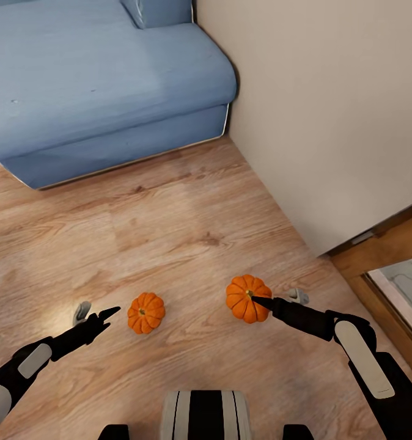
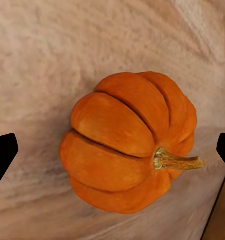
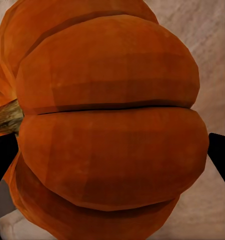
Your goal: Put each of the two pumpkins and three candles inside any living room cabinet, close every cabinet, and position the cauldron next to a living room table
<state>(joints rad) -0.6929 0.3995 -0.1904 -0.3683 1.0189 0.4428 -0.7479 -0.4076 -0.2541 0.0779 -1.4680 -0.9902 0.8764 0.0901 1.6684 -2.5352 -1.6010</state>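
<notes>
Overhead, the head camera looks down on a pale wooden floor (image 1: 187,220). A blue sofa (image 1: 96,79) fills the far left corner, its upper part cut off by the frame edge. A plain beige wall (image 1: 328,110) runs along the right side, and a strip of darker wood trim (image 1: 383,250) shows at its foot.

Two small orange pumpkins are in view, one on the floor and one held up by the right gripper, well apart from each other. The left pumpkin (image 1: 146,312) sits free on the boards, just beside the left gripper (image 1: 95,315). That gripper's two fingers, both dark, are spread apart and touch nothing. In the left wrist view this pumpkin (image 2: 130,142) is seen at a slant, with its short brownish stem pointing sideways. Only the dark tips of the fingers (image 2: 2,155) show at the two edges, far apart, with the pumpkin between them but further off.

The right pumpkin (image 1: 248,297) has the right gripper (image 1: 279,299) at it. One dark finger lies across its front and hides part of it; a grey thing shows behind it. In the right wrist view this pumpkin (image 3: 107,130) looms very close, its outline cut off. Dark fingertips (image 3: 220,155) stand at either side of it.
</notes>
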